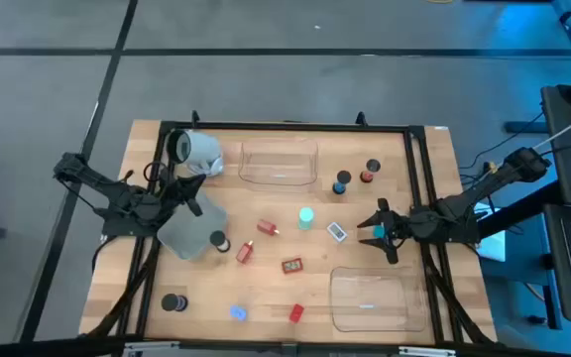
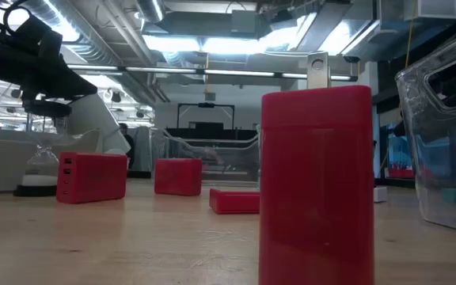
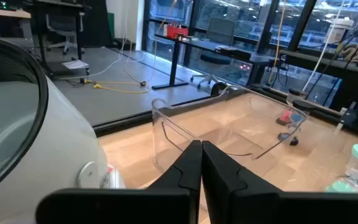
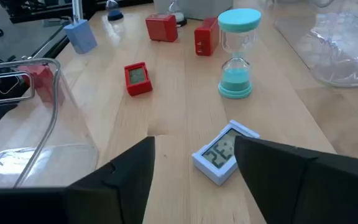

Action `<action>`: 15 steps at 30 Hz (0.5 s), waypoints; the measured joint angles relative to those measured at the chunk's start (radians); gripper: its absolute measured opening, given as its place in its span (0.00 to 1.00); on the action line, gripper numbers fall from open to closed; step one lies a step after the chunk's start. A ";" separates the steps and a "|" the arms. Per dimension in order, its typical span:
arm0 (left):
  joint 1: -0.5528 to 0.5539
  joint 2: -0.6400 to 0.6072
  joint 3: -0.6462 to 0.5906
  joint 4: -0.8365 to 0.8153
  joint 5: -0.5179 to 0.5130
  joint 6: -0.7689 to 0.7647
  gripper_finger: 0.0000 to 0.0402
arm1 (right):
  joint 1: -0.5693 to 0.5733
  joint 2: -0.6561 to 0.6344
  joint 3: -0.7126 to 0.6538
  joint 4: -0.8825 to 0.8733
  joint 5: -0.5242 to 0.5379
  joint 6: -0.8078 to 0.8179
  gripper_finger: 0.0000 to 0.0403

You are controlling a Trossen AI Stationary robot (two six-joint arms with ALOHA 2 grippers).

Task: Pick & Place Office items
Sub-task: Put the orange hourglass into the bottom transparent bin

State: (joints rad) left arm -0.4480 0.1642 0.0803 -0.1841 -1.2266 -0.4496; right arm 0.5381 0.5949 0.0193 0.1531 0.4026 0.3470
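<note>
Trays hold nothing yet; office items lie mid-bench; right claw apart by the small clock; left claw together.

Two slim black jointed arms, matte finish, boxy joint housings, left arm trailing thin dark cables, right arm likewise, left gripper with smooth black wedge fingers, right gripper with broad angular black fingers.

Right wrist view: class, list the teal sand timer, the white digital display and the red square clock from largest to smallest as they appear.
1. teal sand timer
2. white digital display, though it lies nearest the camera
3. red square clock, farther off, so its true size is unsure
</note>
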 joint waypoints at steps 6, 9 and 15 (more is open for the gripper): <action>0.000 0.000 0.000 0.000 0.000 0.000 0.01 | 0.000 0.000 0.000 0.002 0.004 0.000 0.56; 0.000 0.000 0.000 0.000 0.000 0.000 0.01 | 0.000 0.000 0.000 0.002 0.000 0.001 0.56; 0.000 0.000 0.000 0.000 0.000 0.000 0.01 | 0.000 0.000 0.000 0.002 0.000 0.040 0.56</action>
State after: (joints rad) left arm -0.4479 0.1640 0.0805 -0.1843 -1.2266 -0.4496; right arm 0.5381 0.5949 0.0193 0.1555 0.4026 0.3867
